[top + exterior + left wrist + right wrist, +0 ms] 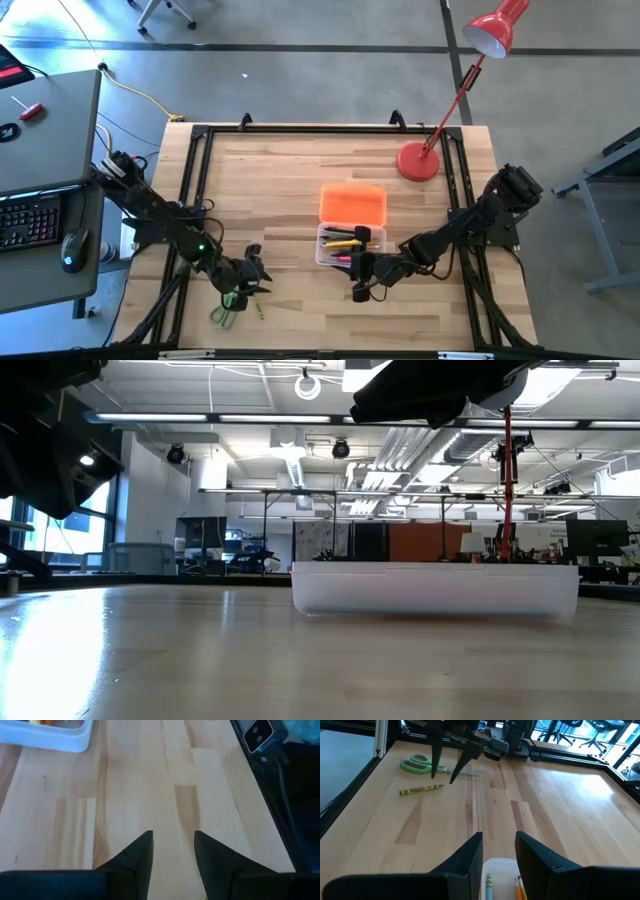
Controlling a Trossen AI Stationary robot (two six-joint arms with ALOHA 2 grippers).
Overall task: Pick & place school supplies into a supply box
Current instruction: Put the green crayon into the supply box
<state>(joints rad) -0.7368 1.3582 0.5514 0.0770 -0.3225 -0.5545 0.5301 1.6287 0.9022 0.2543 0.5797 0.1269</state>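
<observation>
Here, at the table's near edge, green-handled scissors [224,314] and a green crayon [257,311] lie loose on the wood; just above them hangs the left gripper [254,272], fingers parted and empty; at mid-table the right gripper [361,279] hovers over the near end of the clear supply box [324,252], fingers parted, holding nothing; pencils [342,240] lie inside; its orange lid [352,203] sits just beyond; farthest stands a red lamp [418,161].
</observation>
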